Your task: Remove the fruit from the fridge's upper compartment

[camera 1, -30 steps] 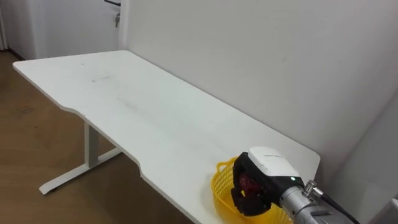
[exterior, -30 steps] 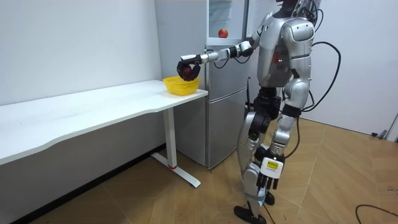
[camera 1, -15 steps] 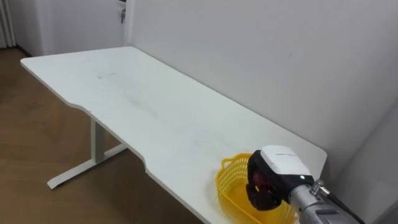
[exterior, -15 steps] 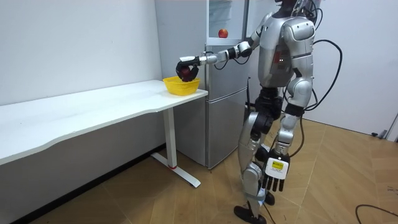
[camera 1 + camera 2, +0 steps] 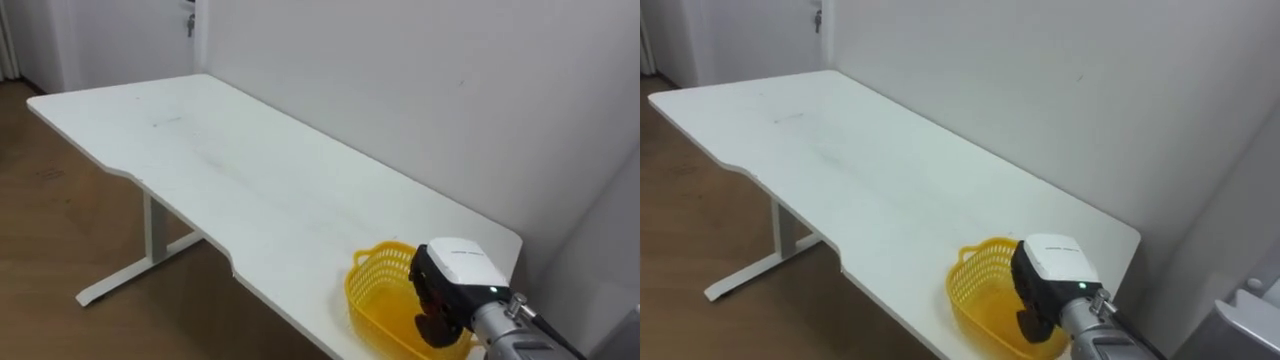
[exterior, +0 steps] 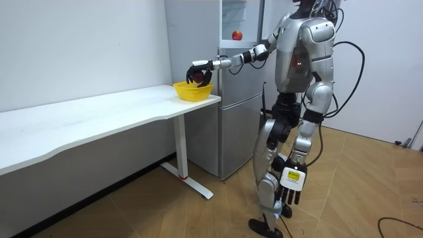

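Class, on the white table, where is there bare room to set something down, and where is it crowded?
The table is bare from its far end to the yellow basket. Crowded: the near corner, where the right hand hangs over the basket.

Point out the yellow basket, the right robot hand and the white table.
yellow basket (image 5: 373, 288): left eye view, on its left wall.
right robot hand (image 5: 460, 264): left eye view, on the hand's white back.
white table (image 5: 230, 170): left eye view, on the bare top.

Silver limbs, black-and-white right hand
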Robot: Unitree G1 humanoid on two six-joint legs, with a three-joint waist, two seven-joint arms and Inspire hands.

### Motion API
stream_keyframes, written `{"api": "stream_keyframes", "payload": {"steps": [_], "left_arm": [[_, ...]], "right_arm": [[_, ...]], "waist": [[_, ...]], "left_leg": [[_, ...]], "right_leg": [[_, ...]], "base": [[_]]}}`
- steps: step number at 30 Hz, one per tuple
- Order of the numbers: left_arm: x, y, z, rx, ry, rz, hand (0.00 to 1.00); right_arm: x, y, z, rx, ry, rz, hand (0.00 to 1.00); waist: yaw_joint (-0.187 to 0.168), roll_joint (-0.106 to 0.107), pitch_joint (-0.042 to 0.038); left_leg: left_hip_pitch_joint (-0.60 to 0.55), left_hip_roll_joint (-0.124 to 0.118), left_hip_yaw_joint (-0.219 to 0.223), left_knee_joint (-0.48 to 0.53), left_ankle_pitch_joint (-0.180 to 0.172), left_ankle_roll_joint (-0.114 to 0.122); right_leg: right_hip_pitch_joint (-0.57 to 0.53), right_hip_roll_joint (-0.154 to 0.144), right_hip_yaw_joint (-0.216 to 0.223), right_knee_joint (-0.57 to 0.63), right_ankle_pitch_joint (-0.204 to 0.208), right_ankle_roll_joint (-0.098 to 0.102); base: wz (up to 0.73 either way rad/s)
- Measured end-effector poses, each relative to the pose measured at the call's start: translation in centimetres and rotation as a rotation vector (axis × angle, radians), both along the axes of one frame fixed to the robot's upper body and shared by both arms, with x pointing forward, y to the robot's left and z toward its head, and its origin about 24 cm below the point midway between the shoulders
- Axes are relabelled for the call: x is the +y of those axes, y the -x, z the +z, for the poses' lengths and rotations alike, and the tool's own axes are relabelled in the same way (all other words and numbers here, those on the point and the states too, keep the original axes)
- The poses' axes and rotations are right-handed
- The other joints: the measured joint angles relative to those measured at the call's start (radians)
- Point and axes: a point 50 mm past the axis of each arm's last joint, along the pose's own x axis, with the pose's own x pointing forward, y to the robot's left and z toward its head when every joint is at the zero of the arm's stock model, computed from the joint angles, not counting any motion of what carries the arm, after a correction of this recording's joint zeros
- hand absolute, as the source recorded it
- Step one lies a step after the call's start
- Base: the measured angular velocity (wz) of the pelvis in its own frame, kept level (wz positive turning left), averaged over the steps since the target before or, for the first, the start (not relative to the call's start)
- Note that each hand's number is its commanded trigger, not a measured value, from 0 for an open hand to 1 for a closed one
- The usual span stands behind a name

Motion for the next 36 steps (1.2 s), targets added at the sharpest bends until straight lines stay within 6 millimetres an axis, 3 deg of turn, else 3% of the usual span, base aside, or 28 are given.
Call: {"api": "stream_keyframes", "payload": {"steps": [36], "left_arm": [[-0.34,0.11,-0.13,0.005,0.012,-0.004,0.00]], "right_arm": [[0.11,0.00,0.16,-0.017,-0.011,0.014,0.00]], "waist": [[-0.003,0.011,-0.0036]], "left_leg": [[0.031,-0.003,0.005,-0.017,0.002,0.002]], "right_leg": [[0.019,-0.006,0.003,0.001,0.000,0.000]], "base": [[0.00]]}}
